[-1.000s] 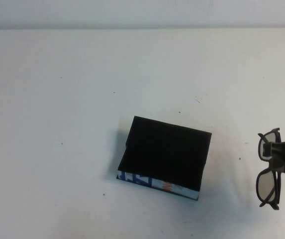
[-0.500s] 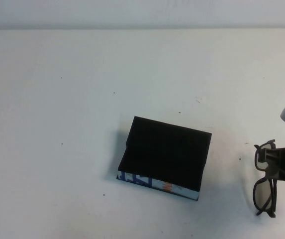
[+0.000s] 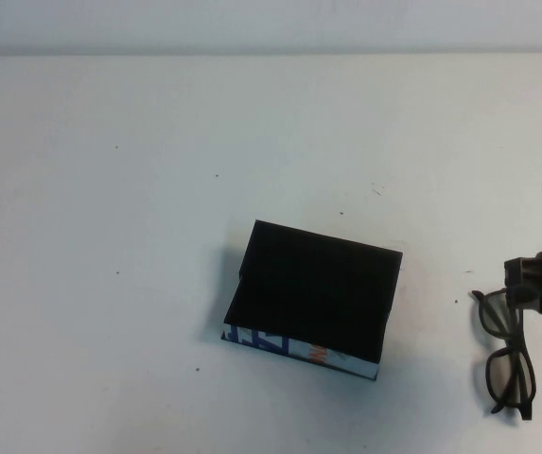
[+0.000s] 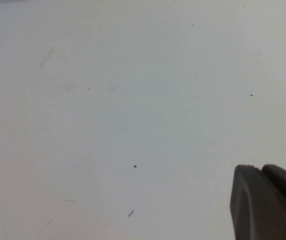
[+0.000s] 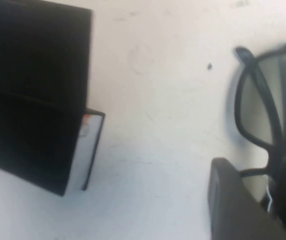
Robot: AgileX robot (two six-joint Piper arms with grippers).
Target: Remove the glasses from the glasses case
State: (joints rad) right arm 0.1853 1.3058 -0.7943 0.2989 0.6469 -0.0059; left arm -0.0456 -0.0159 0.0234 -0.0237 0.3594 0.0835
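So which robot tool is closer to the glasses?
The right tool. It sits right at the glasses, out on the table right of the glasses case. The left tool is elsewhere, over bare table.

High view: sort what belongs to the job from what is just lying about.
Job:
- glasses, on the table right of the case
- glasses case, mid-table
- right claw, at the glasses' far end
- left claw, out of the high view, above bare table

Lying about:
- nothing but the table
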